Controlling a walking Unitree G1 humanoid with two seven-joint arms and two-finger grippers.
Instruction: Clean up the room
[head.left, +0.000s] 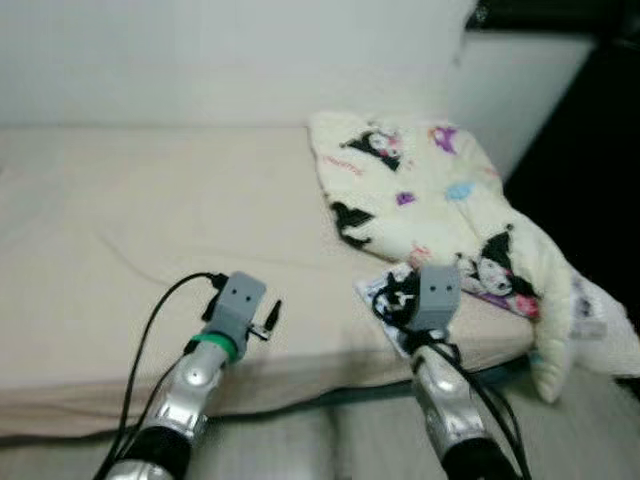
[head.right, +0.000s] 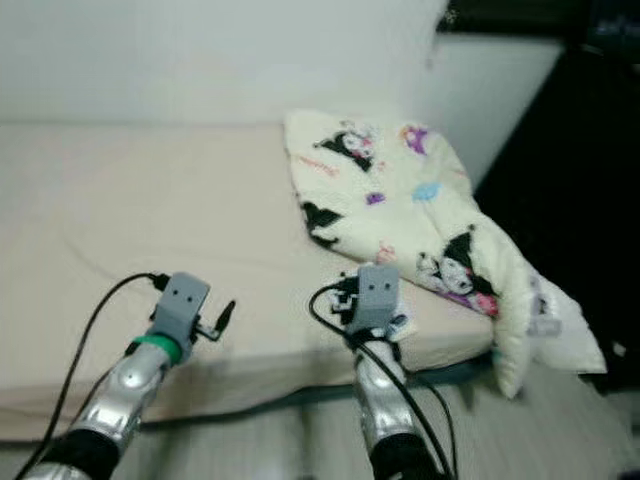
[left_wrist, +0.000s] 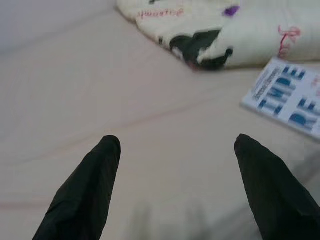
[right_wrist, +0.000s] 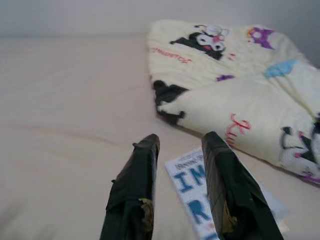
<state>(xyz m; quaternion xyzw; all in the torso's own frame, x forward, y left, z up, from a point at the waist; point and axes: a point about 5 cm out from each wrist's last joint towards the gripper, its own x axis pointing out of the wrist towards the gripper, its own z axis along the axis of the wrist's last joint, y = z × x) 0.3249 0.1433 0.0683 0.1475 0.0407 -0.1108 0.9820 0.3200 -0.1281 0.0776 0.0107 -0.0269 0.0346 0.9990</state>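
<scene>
I'm at the bed (head.left: 120, 210) with both arms raised over its near edge, and the step in hand looks to me like going for the blanket, not the loose booklet (right_wrist: 200, 197) — a thin white thing with big blue letters — that lies flat on the sheet, tucked just against the lower edge of the cartoon-print blanket (head.left: 430, 190).

My right gripper (right_wrist: 181, 145) hovers right over the booklet's near corner, its two black fingers only a narrow gap apart and clamping nothing. My left gripper (left_wrist: 177, 145) hangs over bare sheet well to the left, fingers spread wide, empty.

As I judge it, the next move calls for moving the right gripper right, towards the blanket's hanging end, and leaving the booklet on the bed; it lies flush on soft bedding.

The surface is a beige sheet, faintly creased. The blanket is bunched at the far right corner and spills over the bed's side toward the floor. A pale wall (head.left: 200, 60) runs behind, with a dark area to the right.
</scene>
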